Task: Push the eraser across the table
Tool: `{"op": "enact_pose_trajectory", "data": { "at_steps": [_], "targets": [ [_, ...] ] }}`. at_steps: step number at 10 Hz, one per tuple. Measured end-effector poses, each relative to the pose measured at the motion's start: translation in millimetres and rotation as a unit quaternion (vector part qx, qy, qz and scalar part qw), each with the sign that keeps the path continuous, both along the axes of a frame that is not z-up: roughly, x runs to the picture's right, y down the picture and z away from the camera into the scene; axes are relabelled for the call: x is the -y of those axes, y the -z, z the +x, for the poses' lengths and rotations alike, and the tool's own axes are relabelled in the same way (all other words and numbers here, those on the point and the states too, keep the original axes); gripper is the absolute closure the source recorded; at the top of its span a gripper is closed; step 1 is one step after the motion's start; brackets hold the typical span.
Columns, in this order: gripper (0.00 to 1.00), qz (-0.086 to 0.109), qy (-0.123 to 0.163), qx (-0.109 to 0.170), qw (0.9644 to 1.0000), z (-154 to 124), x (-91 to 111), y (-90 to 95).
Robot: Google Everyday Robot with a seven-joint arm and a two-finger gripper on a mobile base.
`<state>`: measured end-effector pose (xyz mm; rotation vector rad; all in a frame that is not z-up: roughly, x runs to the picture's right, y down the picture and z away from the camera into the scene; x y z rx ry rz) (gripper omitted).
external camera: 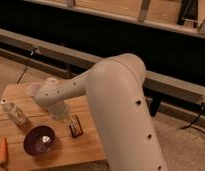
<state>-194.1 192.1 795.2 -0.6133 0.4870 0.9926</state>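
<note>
Though the big white arm (121,100) fills the middle of the view, the table (91,147) shows beneath it at lower left, with a purple bowl (40,141) near its front edge. The gripper (70,119) hangs low over the planks just right of the bowl, jaws closed on nothing. The eraser (76,128) lies flat on the table just beside the gripper's tip, on its near-right side; whether they touch I cannot tell. Its long axis runs roughly from far edge to near edge, so a sideways push would likely meet its long flank
</note>
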Motion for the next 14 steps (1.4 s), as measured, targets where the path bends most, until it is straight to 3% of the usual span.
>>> {"op": "enact_pose_trajectory", "data": {
  "at_steps": [6,14],
  "targets": [
    [1.0,-0.014,0.015,0.002,0.9998,-3.8,-4.5,-18.1],
    [1.0,-0.039,0.055,0.005,0.9977,-0.8,-37.7,-18.4]
  ]
}}
